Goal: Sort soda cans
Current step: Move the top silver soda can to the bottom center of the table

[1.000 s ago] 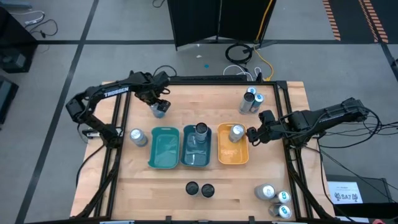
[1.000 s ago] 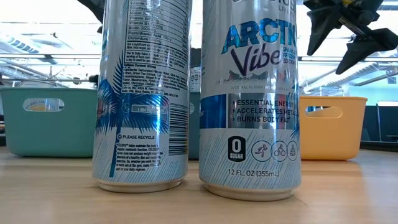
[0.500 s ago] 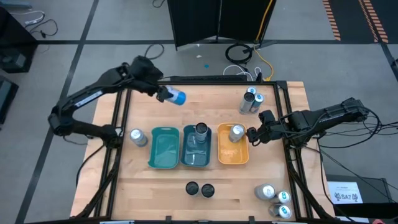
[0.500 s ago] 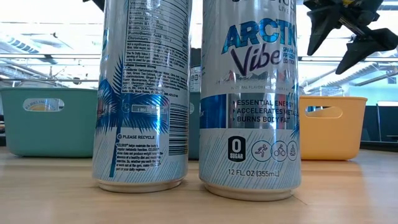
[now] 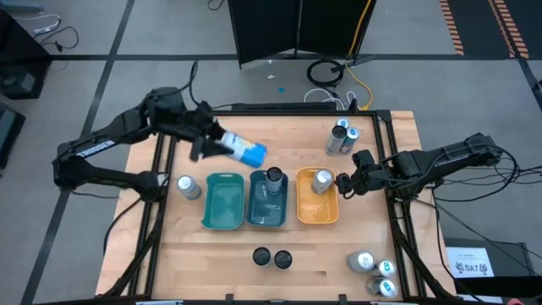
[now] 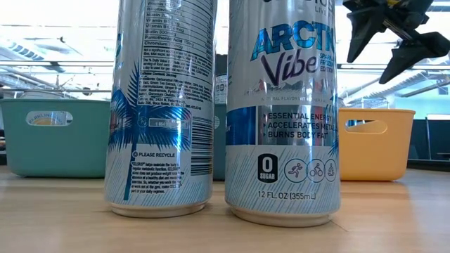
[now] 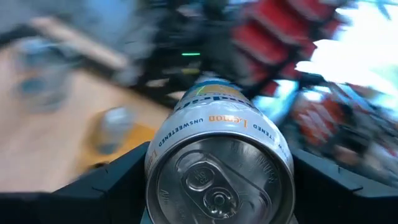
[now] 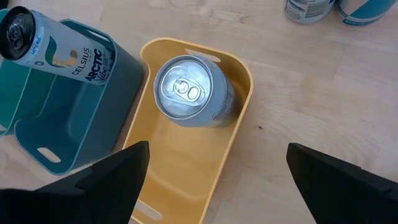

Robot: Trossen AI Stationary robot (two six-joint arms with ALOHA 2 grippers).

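In the air above the teal tray (image 5: 222, 203) a blue-and-white soda can (image 5: 246, 151) lies about level, and my left gripper (image 5: 218, 143) is shut on it. One can (image 5: 273, 176) stands in the middle blue tray (image 5: 266, 216) and another (image 5: 322, 180) in the orange tray (image 5: 316, 212). My right gripper (image 5: 342, 182) hangs open beside the orange tray's right side, above the table, touching nothing. In the right wrist view its fingers frame the orange tray (image 8: 227, 130) and the can in it (image 8: 189, 92). My left gripper pinches the can between its two fingers, one on each side of the wall near the top end (image 7: 186, 115). The fingers (image 7: 118, 180) lie along the can, coming about level from the table's left. The can is lifted clear, its bottom end (image 5: 257, 154) pointing toward the table's right.
A lone can (image 5: 188, 186) stands left of the teal tray. Three cans (image 5: 342, 138) stand at the far right, two dark-topped cans (image 5: 272, 257) near the front edge, and three more (image 5: 373, 269) at the near right corner. The low view shows two cans (image 6: 281, 105) close up.
My left gripper has lifted the can off the far left of the table and carried it up and toward the trays. It has tipped from pointing down to about level, so the can has gone from upright to lying level in the air.
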